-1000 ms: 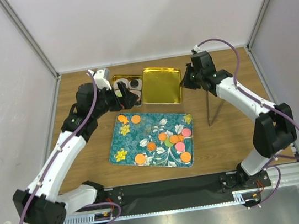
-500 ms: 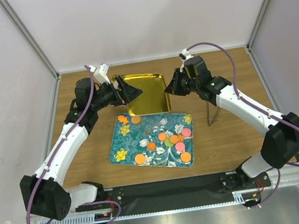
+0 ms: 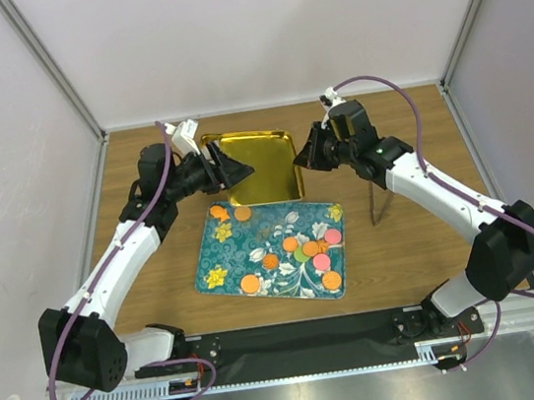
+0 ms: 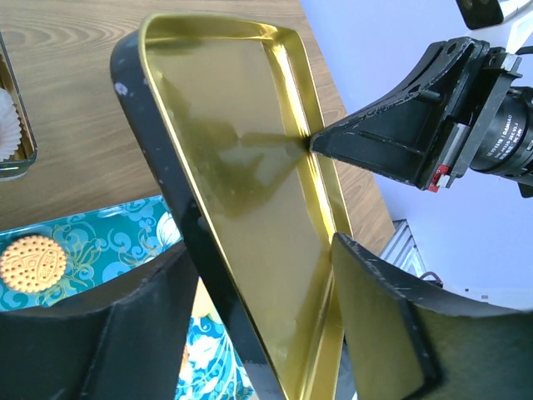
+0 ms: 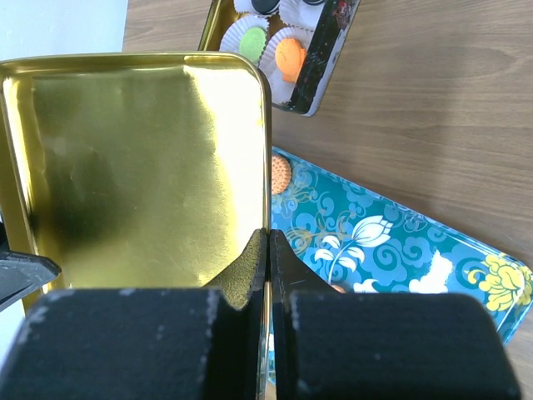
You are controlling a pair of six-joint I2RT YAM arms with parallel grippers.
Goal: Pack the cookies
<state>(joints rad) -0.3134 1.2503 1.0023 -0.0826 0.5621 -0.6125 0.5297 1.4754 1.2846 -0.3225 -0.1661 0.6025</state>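
Cookies point(image 3: 309, 250), mostly orange, green and pink discs, lie scattered on the teal flowered tray point(image 3: 219, 266). Between the arms hangs the gold lid point(image 3: 260, 166), tilted above the table. My right gripper point(image 3: 303, 158) is shut on its right rim, and in the right wrist view the right gripper point(image 5: 268, 235) pinches that thin edge. My left gripper point(image 3: 233, 172) straddles the lid's left edge. In the left wrist view the left gripper point(image 4: 262, 250) has a finger on each side of the lid point(image 4: 241, 183), with a gap showing on the gold side. An orange cookie point(image 4: 32, 258) lies below.
The tin base point(image 5: 321, 58) behind the lid holds white paper cups with an orange cookie point(image 5: 290, 54) and a green one point(image 5: 254, 43). A thin dark rod point(image 3: 374, 195) stands on the wood right of the tray. Walls close in the sides and back.
The right arm has carried the gold lid leftward and tilted it up over the tin. The left gripper has come round the lid's left edge and its jaws have narrowed.
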